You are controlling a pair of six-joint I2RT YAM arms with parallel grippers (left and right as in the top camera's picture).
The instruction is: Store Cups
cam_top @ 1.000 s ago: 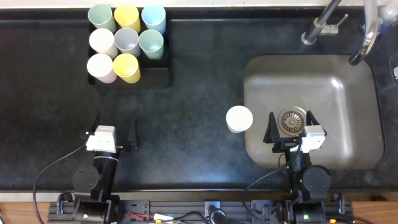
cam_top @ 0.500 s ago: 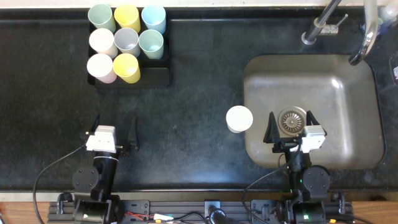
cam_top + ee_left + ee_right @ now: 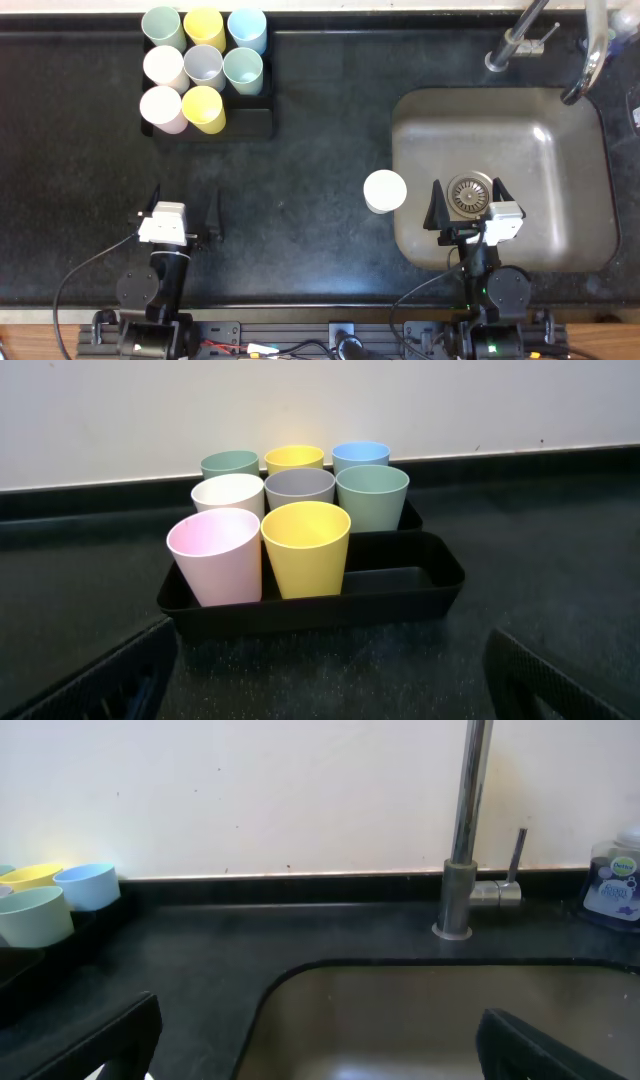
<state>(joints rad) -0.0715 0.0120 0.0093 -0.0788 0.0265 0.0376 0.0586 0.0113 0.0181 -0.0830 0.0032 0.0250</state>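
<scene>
Alone, one white cup [image 3: 384,191] stands beside the sink [image 3: 560,130]; tray [image 3: 250,120] holds eight.

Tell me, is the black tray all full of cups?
Not full. Eight cups stand in the black tray, and the corner spot beside the nearer yellow cup is bare.
</scene>
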